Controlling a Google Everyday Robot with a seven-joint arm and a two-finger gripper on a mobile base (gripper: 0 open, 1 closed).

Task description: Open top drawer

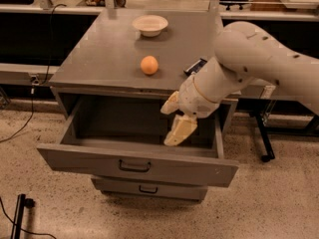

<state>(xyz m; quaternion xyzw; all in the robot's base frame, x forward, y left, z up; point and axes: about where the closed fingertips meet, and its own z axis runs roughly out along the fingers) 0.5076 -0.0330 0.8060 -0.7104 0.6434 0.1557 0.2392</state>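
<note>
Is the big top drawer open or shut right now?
Open. The top drawer sticks well out of the cabinet, its inside showing. The gripper hangs over its right side, fingers apart, off the handle.
</note>
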